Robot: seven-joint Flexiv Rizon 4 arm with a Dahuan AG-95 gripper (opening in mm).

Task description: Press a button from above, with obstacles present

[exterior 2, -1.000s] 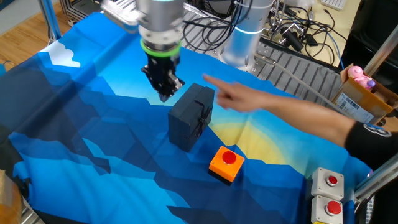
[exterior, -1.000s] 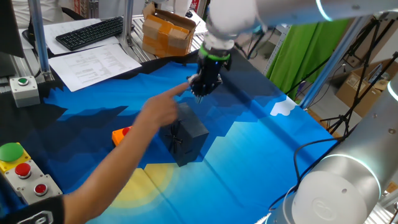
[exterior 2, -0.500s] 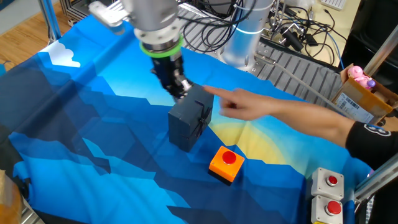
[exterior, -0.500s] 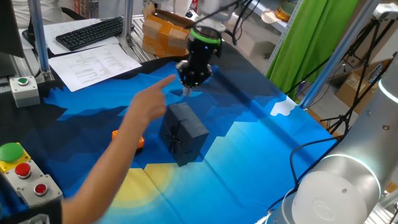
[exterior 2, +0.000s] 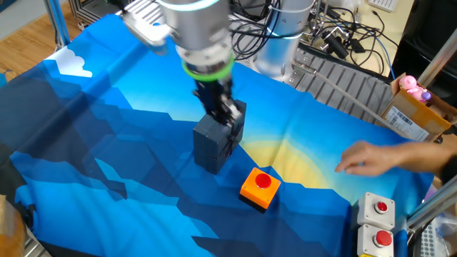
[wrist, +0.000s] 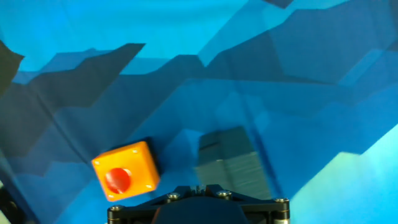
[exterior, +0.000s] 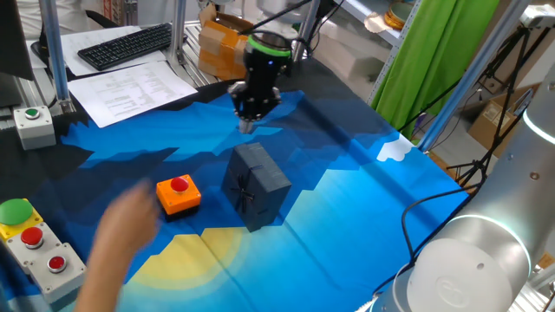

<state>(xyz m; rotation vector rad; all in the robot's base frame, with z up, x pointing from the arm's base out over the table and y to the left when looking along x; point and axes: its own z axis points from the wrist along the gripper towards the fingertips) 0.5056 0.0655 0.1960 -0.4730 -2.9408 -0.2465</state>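
Observation:
The button [exterior: 179, 185] is a small red cap on a square orange box, on the blue cloth left of the dark grey block [exterior: 254, 185]. In the other fixed view the button [exterior 2: 260, 181] lies in front of the block [exterior 2: 216, 141]. My gripper [exterior: 247, 124] hangs above the cloth just behind the block, apart from the button; in the other fixed view the gripper [exterior 2: 230, 114] is over the block's far top edge. The hand view shows the button [wrist: 119, 179] at lower left, the block [wrist: 233, 163] beside it, and my gripper [wrist: 198, 186] with its fingertips touching, holding nothing.
A person's blurred hand [exterior: 121, 230] is at the front left near the button, seen also at the cloth's edge [exterior 2: 371, 157]. A grey panel with red and green buttons [exterior: 35, 238], a grey box with a green button [exterior: 33, 121], a keyboard [exterior: 126, 43] and a cardboard box [exterior: 232, 45] ring the cloth.
My gripper has moved from beside the block's far side across toward its top edge. The person's arm, which was pointing near the block, has pulled back, uncovering the button.

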